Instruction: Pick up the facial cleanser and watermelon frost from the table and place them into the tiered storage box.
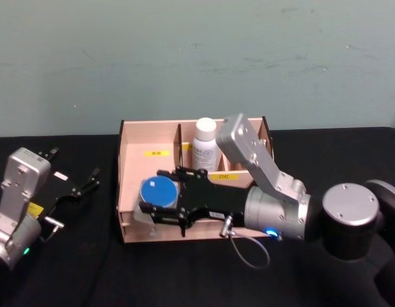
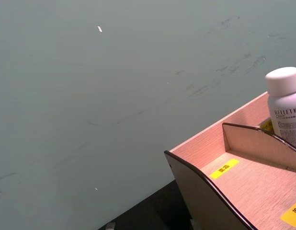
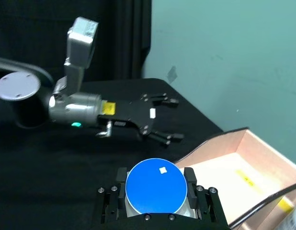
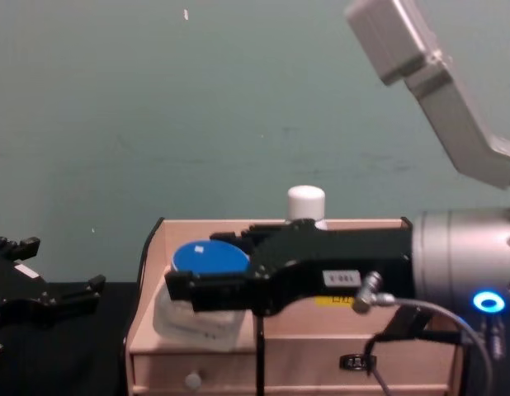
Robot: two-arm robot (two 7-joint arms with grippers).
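Note:
A round white jar with a blue lid (image 1: 158, 190), which I take for the watermelon frost, is clamped in my right gripper (image 1: 156, 194). It hangs over the left front part of the tiered storage box (image 1: 129, 160), a pale-wood stepped organiser with yellow labels. In the right wrist view the jar (image 3: 156, 187) sits between the black fingers (image 3: 120, 175). A white capped bottle (image 1: 205, 144), apparently the facial cleanser, stands upright in a back middle compartment. My left gripper (image 1: 75, 164) is open left of the box, holding nothing.
The box rests on a black table (image 1: 69, 268) against a teal wall. Its front has drawers with a white knob (image 4: 191, 380) and a metal pull (image 4: 351, 360). My right arm (image 1: 274, 204) reaches across the box's front right part.

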